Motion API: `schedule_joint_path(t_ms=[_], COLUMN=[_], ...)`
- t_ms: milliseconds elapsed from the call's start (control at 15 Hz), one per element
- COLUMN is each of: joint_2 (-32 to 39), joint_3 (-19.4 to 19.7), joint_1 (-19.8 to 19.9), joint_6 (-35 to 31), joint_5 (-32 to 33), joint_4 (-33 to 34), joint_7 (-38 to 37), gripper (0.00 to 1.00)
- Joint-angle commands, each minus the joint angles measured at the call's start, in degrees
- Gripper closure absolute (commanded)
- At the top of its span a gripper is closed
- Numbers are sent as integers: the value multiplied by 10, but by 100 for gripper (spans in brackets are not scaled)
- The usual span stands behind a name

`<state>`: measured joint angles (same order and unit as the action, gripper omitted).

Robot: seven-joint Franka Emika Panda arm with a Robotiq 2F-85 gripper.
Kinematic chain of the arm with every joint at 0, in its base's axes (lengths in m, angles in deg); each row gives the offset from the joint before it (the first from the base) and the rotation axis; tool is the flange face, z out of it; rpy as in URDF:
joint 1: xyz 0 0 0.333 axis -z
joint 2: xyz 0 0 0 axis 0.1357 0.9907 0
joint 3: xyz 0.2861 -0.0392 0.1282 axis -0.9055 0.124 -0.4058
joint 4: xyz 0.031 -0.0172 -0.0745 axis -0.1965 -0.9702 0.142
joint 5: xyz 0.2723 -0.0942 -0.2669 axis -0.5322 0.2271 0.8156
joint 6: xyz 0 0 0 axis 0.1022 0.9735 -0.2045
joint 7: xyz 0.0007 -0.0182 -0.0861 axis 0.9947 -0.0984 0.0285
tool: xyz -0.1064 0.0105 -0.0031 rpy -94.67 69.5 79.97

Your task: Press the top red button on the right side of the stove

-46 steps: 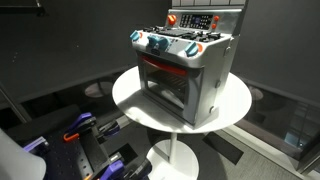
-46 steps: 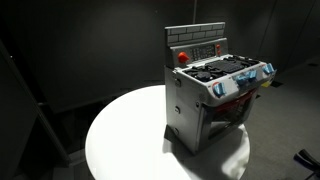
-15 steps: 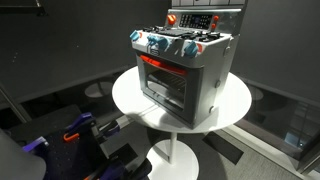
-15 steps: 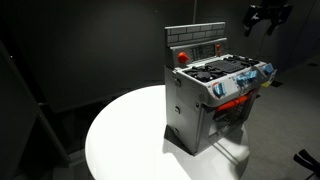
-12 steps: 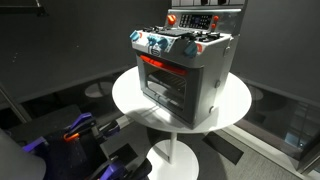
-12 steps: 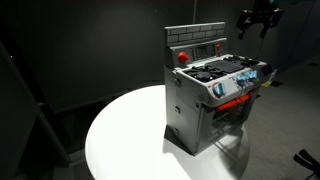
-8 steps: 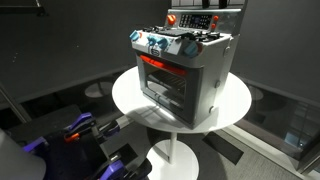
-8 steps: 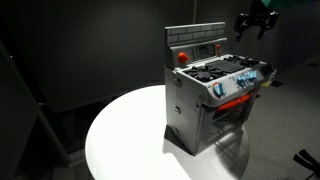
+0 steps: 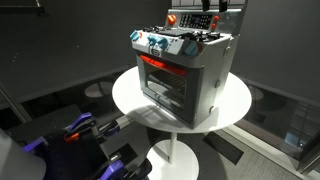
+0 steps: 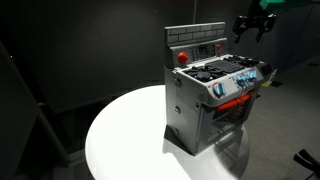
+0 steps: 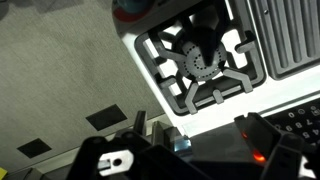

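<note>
The stove [image 9: 185, 70] is a small silver-grey box with an oven window under a red handle and blue and red front knobs. It stands on a round white table [image 9: 130, 100] and shows in both exterior views [image 10: 210, 95]. Its dark back panel [image 10: 197, 47] carries a round red button [image 10: 182, 57] at one end. My gripper [image 10: 252, 26] hangs in the air above and beside the panel's other end, touching nothing. It also shows at the top edge of an exterior view [image 9: 216, 6]. In the wrist view my gripper [image 11: 200, 140] is open and empty over a black burner grate [image 11: 200, 60].
The table's white top [image 10: 120, 140] extends well beyond the stove's base. Dark curtains surround the scene. Dark equipment with blue and orange parts [image 9: 85, 130] sits on a stand beside the table.
My gripper has come into view at the upper edge and has moved down and sideways toward the stove's back panel. The stove has not moved.
</note>
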<state>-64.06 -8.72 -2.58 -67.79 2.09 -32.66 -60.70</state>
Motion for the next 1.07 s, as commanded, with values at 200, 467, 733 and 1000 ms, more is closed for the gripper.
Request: schedule_joint_path(t_ms=[200,467,733,1000], joint_2=[33,55,80,102], joint_3=[16,19,26,33], joint_1=[-17,-23,-28,-34], joint_6=[-30,-47,-55,-59], joint_5=[-8,-15,-11,-14], joint_4=[25,39,61,82], joint_7=[-8,-10,-22,-27], gripper=[0,0,0,0])
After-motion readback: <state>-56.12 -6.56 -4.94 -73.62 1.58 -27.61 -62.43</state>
